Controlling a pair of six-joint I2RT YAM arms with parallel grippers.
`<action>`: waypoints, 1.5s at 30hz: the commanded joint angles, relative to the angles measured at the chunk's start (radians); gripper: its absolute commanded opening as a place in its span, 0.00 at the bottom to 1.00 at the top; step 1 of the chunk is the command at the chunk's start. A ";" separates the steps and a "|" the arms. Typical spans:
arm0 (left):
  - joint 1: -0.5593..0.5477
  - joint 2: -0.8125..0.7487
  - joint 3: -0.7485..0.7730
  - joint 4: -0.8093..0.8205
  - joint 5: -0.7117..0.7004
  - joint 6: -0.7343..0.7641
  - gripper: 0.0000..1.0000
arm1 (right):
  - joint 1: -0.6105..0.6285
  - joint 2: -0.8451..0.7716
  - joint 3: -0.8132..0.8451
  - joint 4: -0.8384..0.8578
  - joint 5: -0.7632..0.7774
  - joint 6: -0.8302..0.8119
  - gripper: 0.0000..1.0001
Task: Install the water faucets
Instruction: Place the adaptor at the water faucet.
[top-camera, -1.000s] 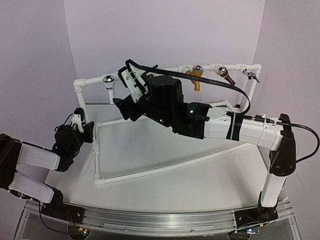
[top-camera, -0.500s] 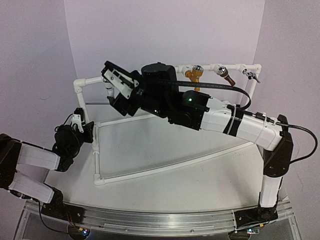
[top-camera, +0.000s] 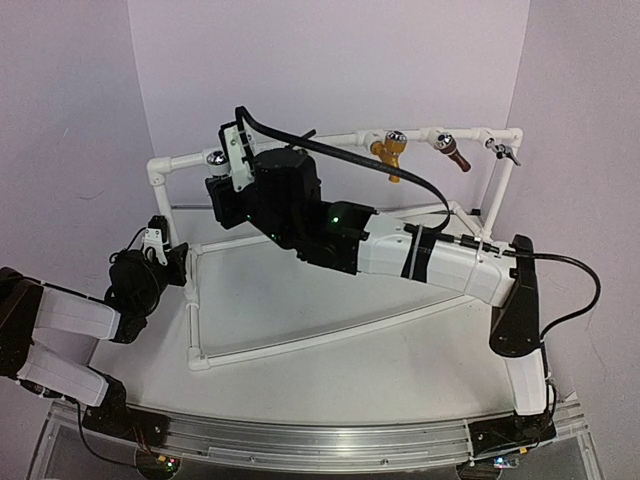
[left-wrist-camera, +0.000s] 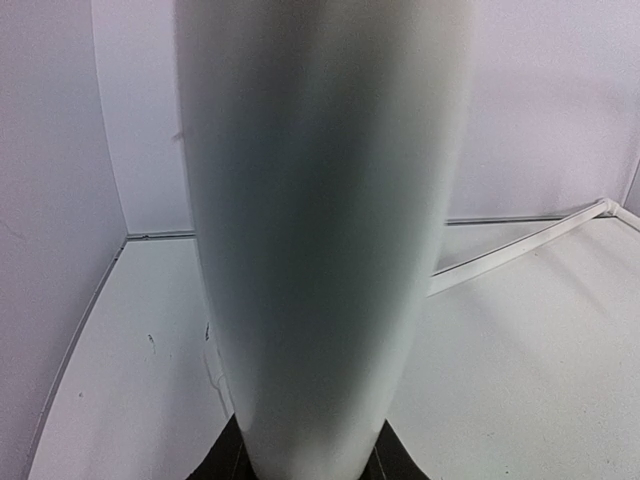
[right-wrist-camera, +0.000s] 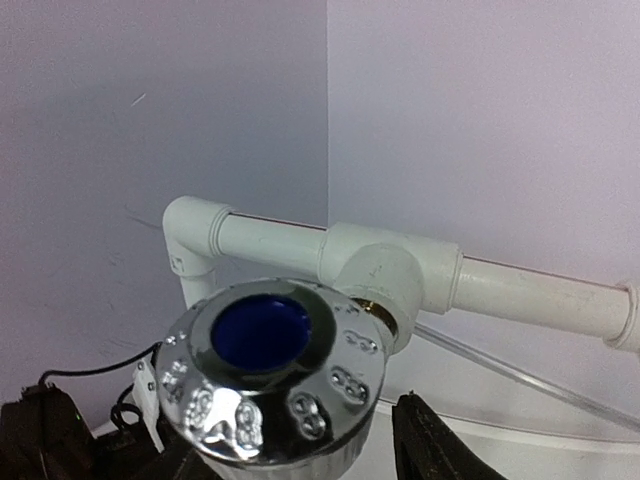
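Note:
A faucet with a round chrome knob and blue centre (right-wrist-camera: 268, 375) sits screwed into a white tee (right-wrist-camera: 395, 285) on the frame's top rail, near its left corner (top-camera: 214, 157). My right gripper (right-wrist-camera: 270, 450) stands around the knob, one dark finger at each side. A thin strip of background shows between the right finger (right-wrist-camera: 432, 448) and the knob. From above, the right gripper (top-camera: 222, 172) covers that spot. My left gripper (top-camera: 168, 258) is shut on the frame's left upright pipe (left-wrist-camera: 320, 250), which fills the left wrist view.
The white pipe frame (top-camera: 300, 343) spans the table. On its top rail hang a gold-yellow tap (top-camera: 388, 152), a brown tap (top-camera: 453, 152) and a small grey one (top-camera: 505, 150). The right arm's black cable (top-camera: 400, 175) arches in front of the rail. Walls stand close behind.
The right arm swung left along the top rail and turned, bringing its jaws around the chrome knob, and the jaws narrowed. The left arm has not moved.

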 joint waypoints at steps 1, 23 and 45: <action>-0.044 0.013 0.034 0.000 0.188 -0.029 0.00 | 0.004 0.002 0.038 0.110 0.208 0.220 0.39; -0.044 0.003 0.029 0.000 0.186 -0.031 0.00 | 0.031 -0.215 -0.373 0.372 -0.036 0.410 0.81; -0.045 0.012 0.030 -0.002 0.184 -0.028 0.00 | 0.099 -0.316 -0.380 -0.011 -0.082 -1.449 0.85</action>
